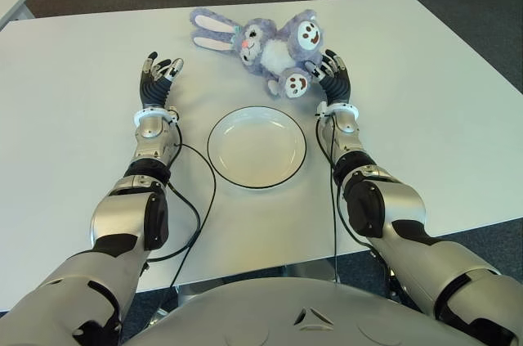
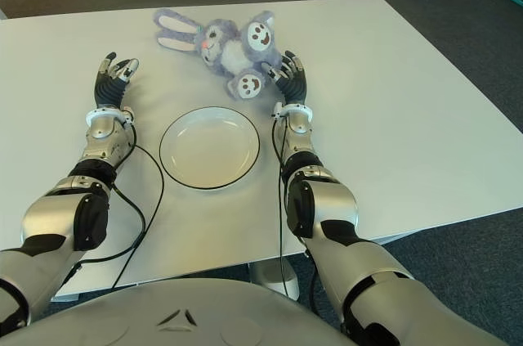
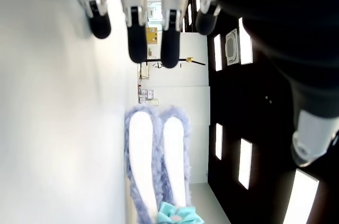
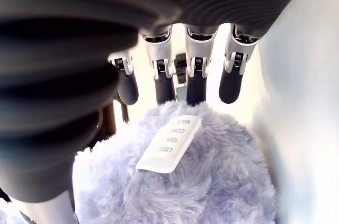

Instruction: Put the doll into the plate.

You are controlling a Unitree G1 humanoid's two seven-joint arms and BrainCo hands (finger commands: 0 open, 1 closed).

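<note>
- Left eye view: a white table (image 1: 73,117) is seen carrying everything in the scene.
- A purple plush rabbit doll (image 1: 265,45) is laid on its back at the far side of the table, beyond the plate, with its long ears pointed toward the robot's left.
- A white plate (image 1: 257,147) with a dark rim is placed between the two forearms, empty.
- The right hand (image 1: 331,78) is held just beside the doll's feet; in the right wrist view its fingers (image 4: 195,83) are seen extended above the fur and a white label (image 4: 169,143), with nothing gripped.
- The left hand (image 1: 157,78) is shown left of the plate, close to the doll's ears, fingers relaxed and nothing held.
</note>
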